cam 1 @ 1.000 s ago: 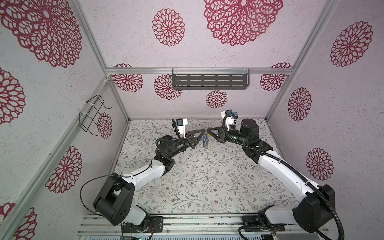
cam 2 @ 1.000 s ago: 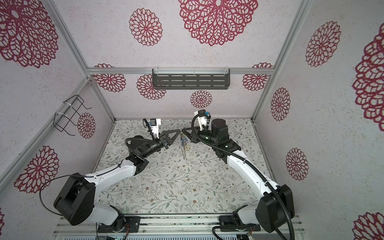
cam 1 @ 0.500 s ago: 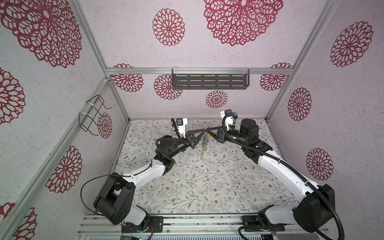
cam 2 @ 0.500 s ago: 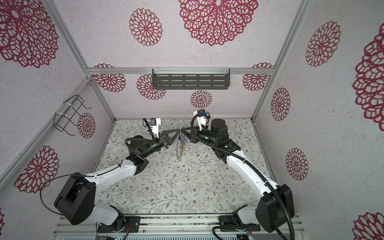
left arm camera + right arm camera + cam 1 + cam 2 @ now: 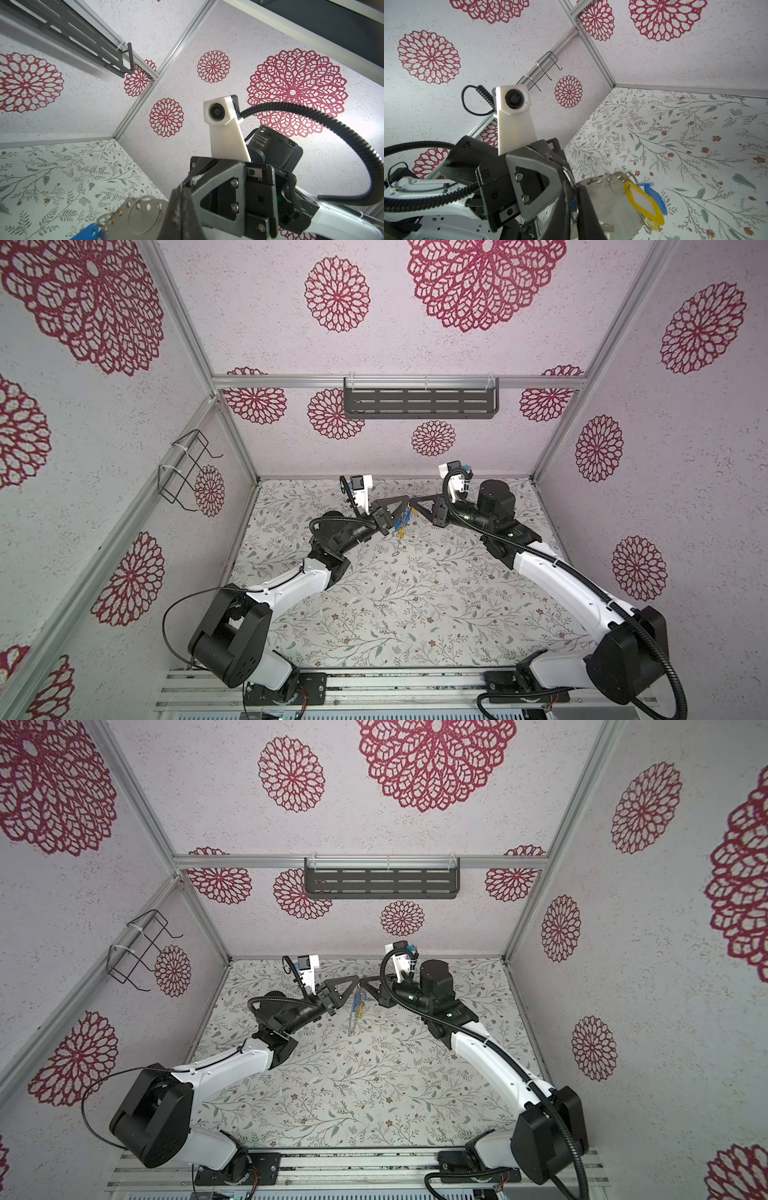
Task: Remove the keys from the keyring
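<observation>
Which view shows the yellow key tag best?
Right wrist view: the yellow key tag hangs large and sharp, white label visible. In both top views it is a tiny yellow speck; the left wrist view shows only a blue tag.

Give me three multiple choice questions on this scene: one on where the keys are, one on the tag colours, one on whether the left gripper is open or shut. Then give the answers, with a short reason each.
1. Where are the keys?
A. Inside a drawer
B. Hanging in the air where the left gripper and right gripper meet
C. In a bowl

2. Which tag colours show?
A. Red and green
B. Yellow and blue
C. Only black

3. How is the left gripper?
A. Wide open
B. Out of view
C. Shut

Answers:
1 B: in both top views the bunch dangles below the two tips, clear of the table.
2 B: the right wrist view shows a yellow tag in front of a blue tag.
3 C: its jaws are closed on the keyring.
</observation>
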Motion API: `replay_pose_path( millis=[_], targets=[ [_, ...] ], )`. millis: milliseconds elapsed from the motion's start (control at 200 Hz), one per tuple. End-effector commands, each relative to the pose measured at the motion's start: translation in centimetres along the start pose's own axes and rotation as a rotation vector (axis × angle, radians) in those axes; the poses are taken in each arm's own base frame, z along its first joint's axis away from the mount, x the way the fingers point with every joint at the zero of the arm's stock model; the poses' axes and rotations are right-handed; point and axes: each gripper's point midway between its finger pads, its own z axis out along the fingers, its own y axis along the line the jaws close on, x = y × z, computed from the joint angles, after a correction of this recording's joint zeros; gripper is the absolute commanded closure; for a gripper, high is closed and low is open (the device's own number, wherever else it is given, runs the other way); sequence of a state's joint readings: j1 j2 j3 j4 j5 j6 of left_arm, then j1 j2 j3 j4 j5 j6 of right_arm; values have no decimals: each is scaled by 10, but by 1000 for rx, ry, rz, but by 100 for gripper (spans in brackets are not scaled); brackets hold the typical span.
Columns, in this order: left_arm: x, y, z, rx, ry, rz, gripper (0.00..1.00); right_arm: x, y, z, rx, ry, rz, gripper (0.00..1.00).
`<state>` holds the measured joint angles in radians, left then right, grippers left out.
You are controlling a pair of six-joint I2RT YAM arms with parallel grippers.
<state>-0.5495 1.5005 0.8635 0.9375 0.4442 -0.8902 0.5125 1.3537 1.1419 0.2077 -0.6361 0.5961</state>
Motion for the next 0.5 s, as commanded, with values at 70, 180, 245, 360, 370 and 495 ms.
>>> replay_pose_path(
  millis=[70,180,245,360,370,495],
  targets=[
    [-16,-13,5,56,-46,28,100,-4,20,1,-71,-7,-33,91],
    [-14,-12,5,56,-41,23,100,-7,21,0,-72,-15,-38,91],
    [-12,-11,6,57,-35,20,100,-10,22,0,-72,-21,-42,91],
    [-11,-11,6,61,-31,18,100,-13,24,0,-73,-35,-48,91],
    [-11,-10,6,59,-29,16,100,-14,24,0,-73,-37,-49,91],
    [-8,-10,7,64,-19,15,100,-16,24,0,-72,-44,-53,97]
  ],
)
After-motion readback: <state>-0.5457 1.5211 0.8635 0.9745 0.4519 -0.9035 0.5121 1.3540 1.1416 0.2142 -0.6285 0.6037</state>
